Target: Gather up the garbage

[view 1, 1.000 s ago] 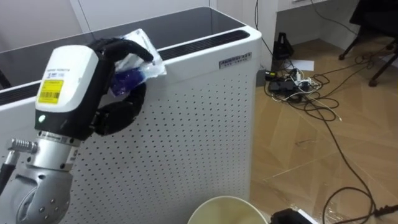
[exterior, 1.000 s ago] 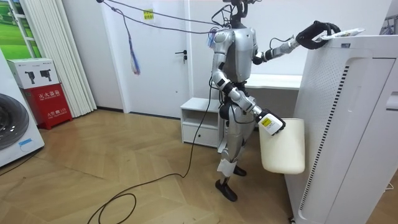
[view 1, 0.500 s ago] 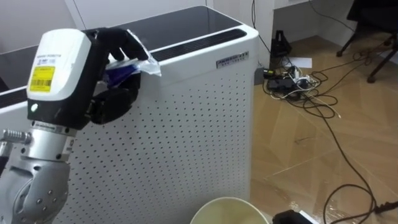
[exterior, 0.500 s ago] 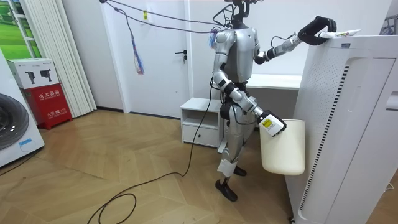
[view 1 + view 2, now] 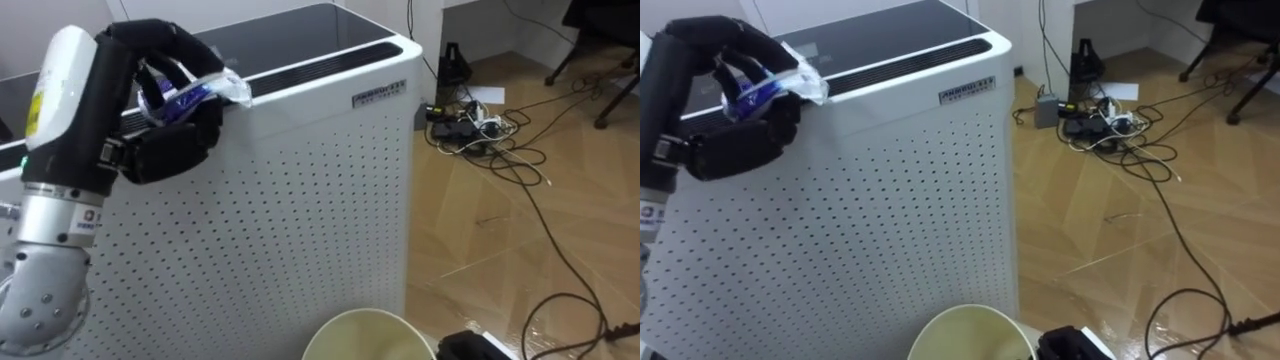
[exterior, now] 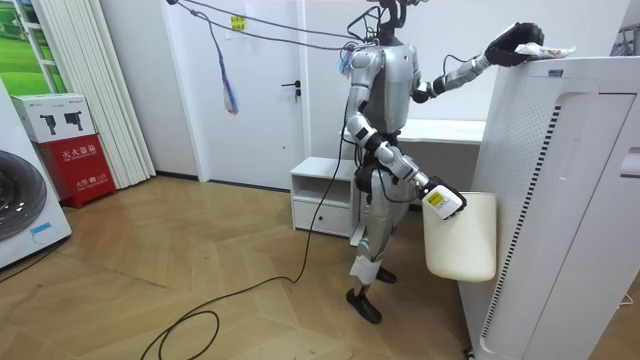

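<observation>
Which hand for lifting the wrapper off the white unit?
Left. The left hand is curled round the wrapper atop the white unit; the right hand is low, at the cream bin.

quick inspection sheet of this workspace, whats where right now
surface: dark top of the white perforated unit
job's things: clear-and-blue wrapper at the unit's top edge, in the left hand; cream bin low beside the unit
clutter: white paper on the floor
hands: left hand curled round the wrapper; right hand at the bin
cables: tangle on the floor; one cable runs on across it
surroundings: washer, red box, low cabinet
</observation>
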You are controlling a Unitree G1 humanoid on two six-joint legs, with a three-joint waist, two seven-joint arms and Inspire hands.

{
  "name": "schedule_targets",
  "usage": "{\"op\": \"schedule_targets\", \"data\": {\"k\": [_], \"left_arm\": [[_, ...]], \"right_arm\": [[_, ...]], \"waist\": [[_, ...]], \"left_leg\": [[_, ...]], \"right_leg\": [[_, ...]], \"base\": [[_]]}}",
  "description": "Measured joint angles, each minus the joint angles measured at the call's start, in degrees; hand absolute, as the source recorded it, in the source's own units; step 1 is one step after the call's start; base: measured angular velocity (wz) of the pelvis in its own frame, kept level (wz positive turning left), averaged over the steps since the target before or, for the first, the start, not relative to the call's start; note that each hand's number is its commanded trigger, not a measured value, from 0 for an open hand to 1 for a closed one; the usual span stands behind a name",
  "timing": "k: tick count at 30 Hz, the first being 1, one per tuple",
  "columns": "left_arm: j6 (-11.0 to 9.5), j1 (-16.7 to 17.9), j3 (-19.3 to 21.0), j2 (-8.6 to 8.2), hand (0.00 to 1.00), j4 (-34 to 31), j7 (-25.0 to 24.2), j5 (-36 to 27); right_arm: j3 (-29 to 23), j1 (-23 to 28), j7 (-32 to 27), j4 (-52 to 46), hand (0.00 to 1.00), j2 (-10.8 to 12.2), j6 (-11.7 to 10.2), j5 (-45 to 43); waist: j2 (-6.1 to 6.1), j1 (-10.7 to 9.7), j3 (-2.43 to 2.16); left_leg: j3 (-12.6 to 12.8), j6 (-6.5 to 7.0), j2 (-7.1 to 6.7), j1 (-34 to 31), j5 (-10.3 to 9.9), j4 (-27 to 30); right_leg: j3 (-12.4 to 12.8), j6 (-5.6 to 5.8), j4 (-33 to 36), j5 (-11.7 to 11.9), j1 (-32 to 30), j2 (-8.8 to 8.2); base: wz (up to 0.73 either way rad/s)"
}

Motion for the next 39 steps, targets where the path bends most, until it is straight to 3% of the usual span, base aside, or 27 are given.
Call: {"op": "schedule_targets", "data": {"k": [4,11,15,31,39], "left_arm": [[-0.45,0.68,0.0,0.8,1.0,-0.15,-0.95,-9.76],[-2.02,1.34,-0.04,0.79,1.0,-0.34,-3.53,-22.52],[-3.01,1.33,-0.04,0.8,1.0,-0.46,-4.98,-24.93],[-6.04,2.45,-0.43,0.81,1.0,-0.51,-9.41,-32.65],[-7.12,3.39,-1.8,0.78,1.0,-2.37,-10.49,-41.18]], "right_arm": [[0.57,-0.15,0.01,0.0,1.0,-1.38,0.0,1.15],[2.28,-0.77,-1.84,0.21,1.0,-1.82,0.42,1.4],[3.18,-2.62,-1.93,2.06,1.0,-1.9,1.48,1.49],[4.5,-3.09,-3.17,2.36,1.0,-2.42,1.51,3.47],[4.41,-3.1,-2.96,2.34,1.0,-2.35,1.5,3.47]], "waist": [[0.03,-0.04,-0.02],[0.06,-0.02,-0.05],[0.06,-0.02,-0.04],[-0.1,-0.08,0.03],[0.12,-0.1,-0.12]], "left_leg": [[-0.31,0.0,-0.29,0.13,0.0,-0.07],[-0.44,0.0,-0.45,0.04,0.0,-0.36],[-0.45,0.01,-0.61,-0.34,0.01,-0.35],[-0.62,0.01,-0.74,-0.72,0.01,-0.28],[-1.24,0.01,-0.81,-1.3,0.01,-0.28]], "right_leg": [[-0.18,0.3,-0.23,-0.19,0.22,-0.35],[-1.24,0.62,-1.0,-0.18,1.33,-0.62],[-1.52,0.78,-1.0,-0.29,0.83,-0.83],[-1.77,0.89,-0.98,-0.35,0.96,-0.99],[-2.18,0.93,-1.07,-0.38,0.23,-1.04]], "base": [[0.01],[0.07],[0.05],[0.0],[0.02]]}}
